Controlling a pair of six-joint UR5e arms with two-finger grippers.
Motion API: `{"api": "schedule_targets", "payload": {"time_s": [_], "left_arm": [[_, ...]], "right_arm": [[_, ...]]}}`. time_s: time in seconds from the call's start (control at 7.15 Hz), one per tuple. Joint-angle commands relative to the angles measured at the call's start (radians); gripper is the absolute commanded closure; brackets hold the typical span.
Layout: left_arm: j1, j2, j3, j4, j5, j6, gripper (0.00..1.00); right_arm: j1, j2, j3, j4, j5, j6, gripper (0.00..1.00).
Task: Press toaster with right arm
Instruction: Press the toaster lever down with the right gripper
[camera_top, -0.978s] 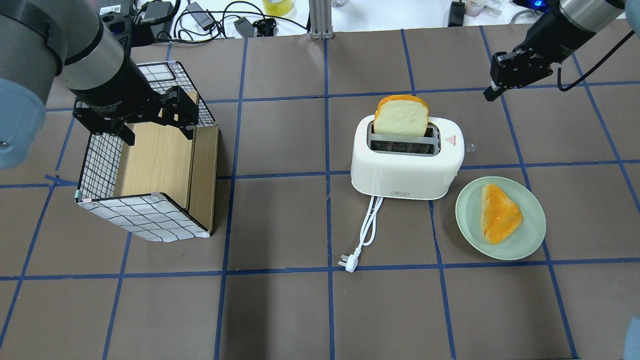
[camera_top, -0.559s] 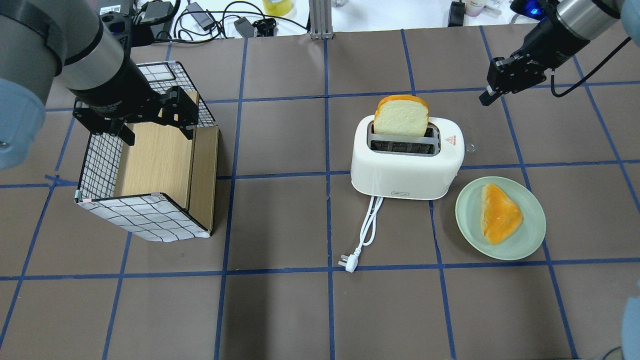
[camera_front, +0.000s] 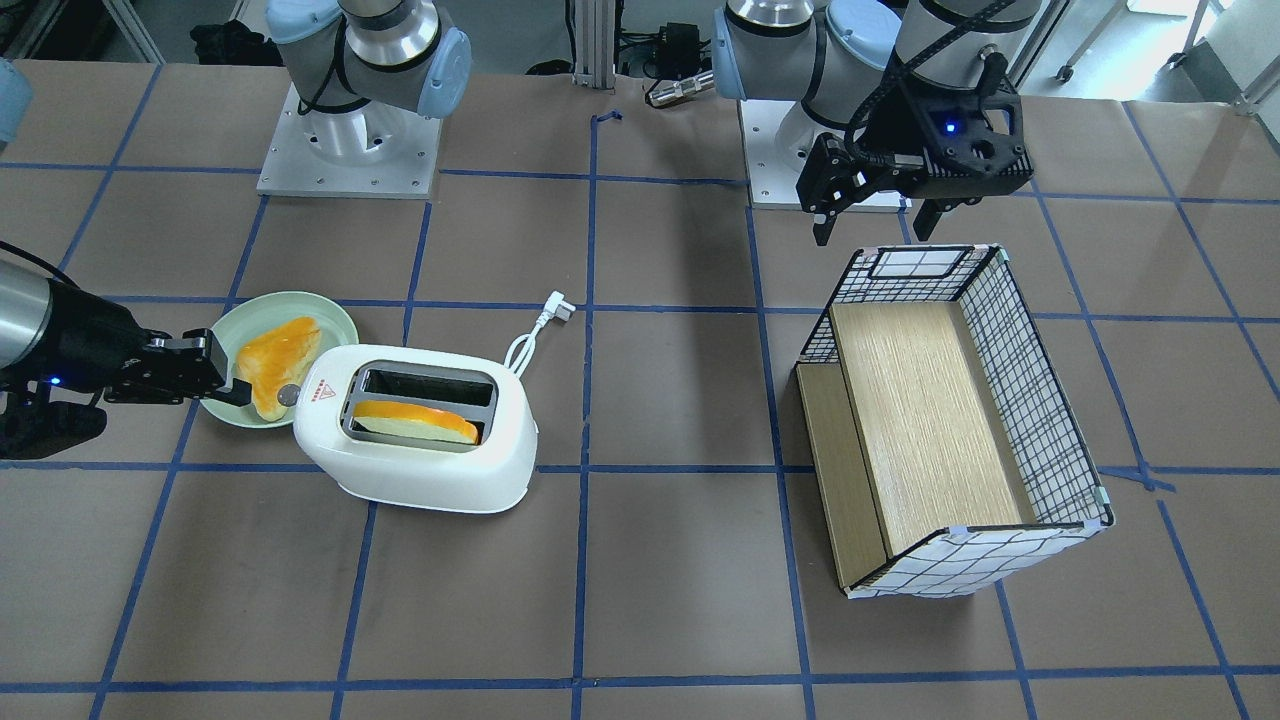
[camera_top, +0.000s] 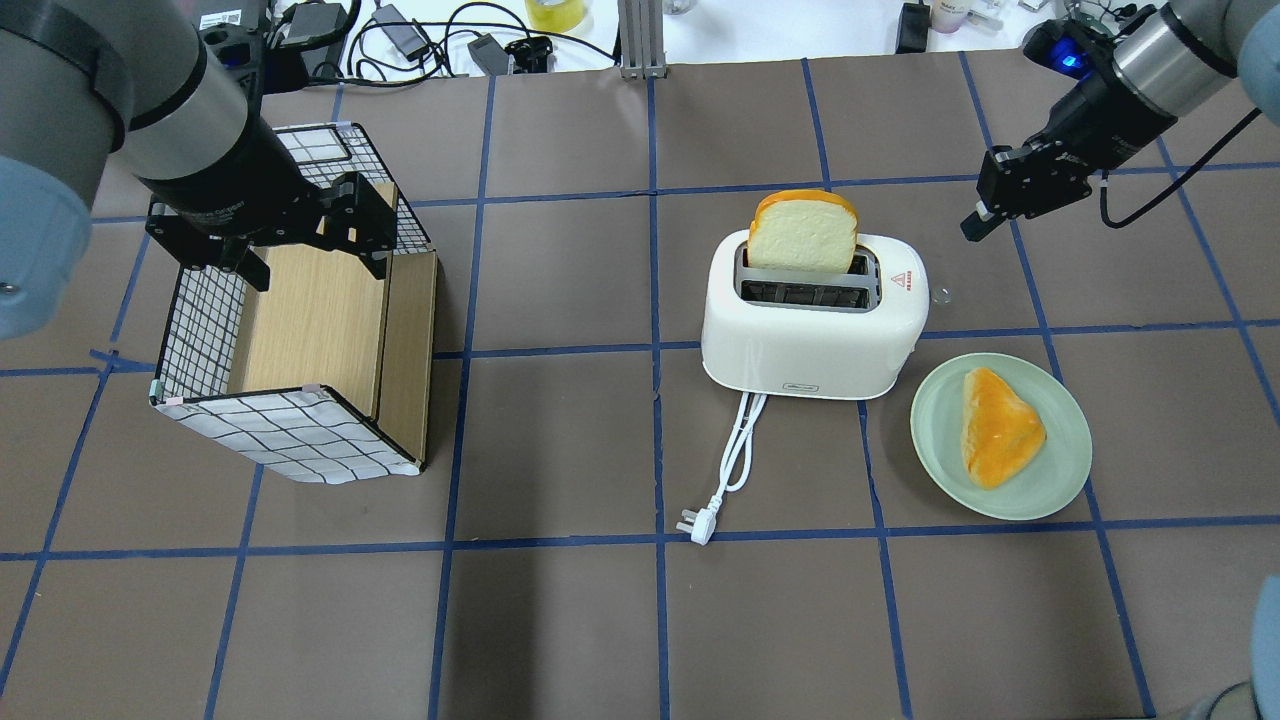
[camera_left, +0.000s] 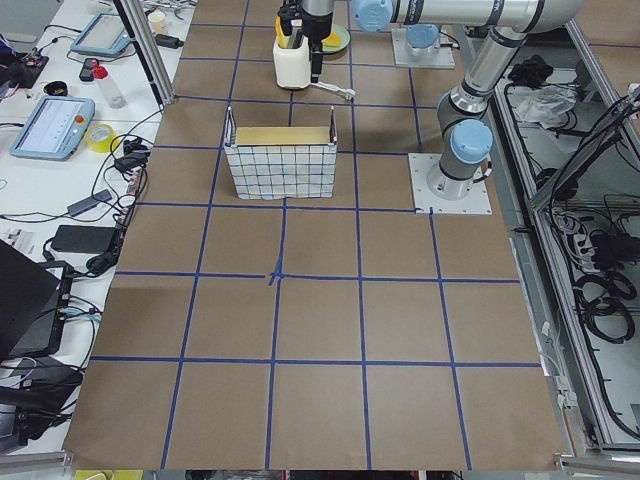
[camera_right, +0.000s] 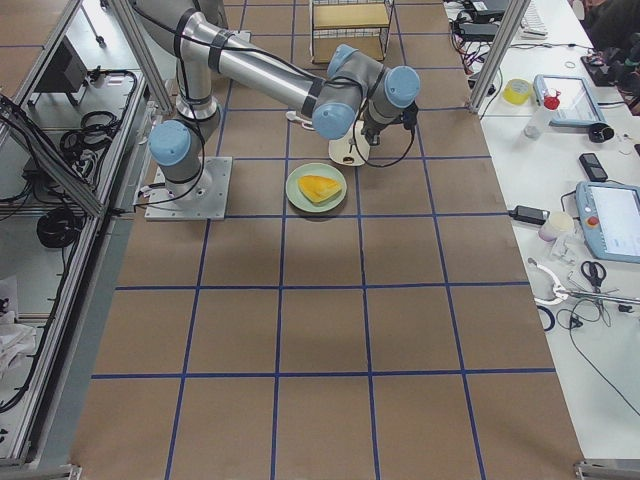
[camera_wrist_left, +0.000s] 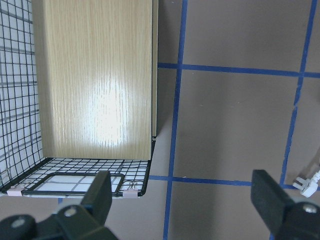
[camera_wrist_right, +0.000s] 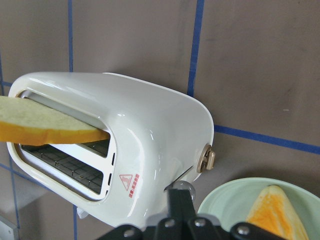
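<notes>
We see the toaster standing a little right of the table's middle. It is a glossy white plastic shell with rounded corners, two long slots lined with metal grille, and a red triangle sticker on its top at the right end. A soft-looking slice of bread, pale with an orange crust, stands tall out of the far slot. At the toaster's right end is a small round beige knob. A white cord loops from the near side to a plug lying flat on the table.

The right gripper, matte black and angular, has its fingers closed together into one narrow tip. It hangs to the far right of the toaster, pointed towards the knob and clear of it. Just to the near right of the toaster, a smooth, pale green round plate holds a wedge of orange-crusted bread.

Well to the left, the left gripper hovers with its fingers spread wide and holding nothing, over the far end of a wire basket. The basket has a black mesh with a white checked lining and light wood-grain boards inside. The table is covered in dull brown paper crossed by blue tape lines.
</notes>
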Motion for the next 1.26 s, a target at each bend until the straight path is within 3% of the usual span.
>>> {"api": "schedule_targets", "payload": {"time_s": [0.0,1.12], "left_arm": [[0.0,0.0,0.0,0.0,-0.002,0.0,0.0],[0.0,0.0,-0.001,0.0,0.0,0.0,0.0]], "right_arm": [[-0.002,-0.001,0.047,-0.002,0.007,0.008,0.99],[-0.002,0.029,0.08,-0.015,0.055,0.014,0.99]]}}
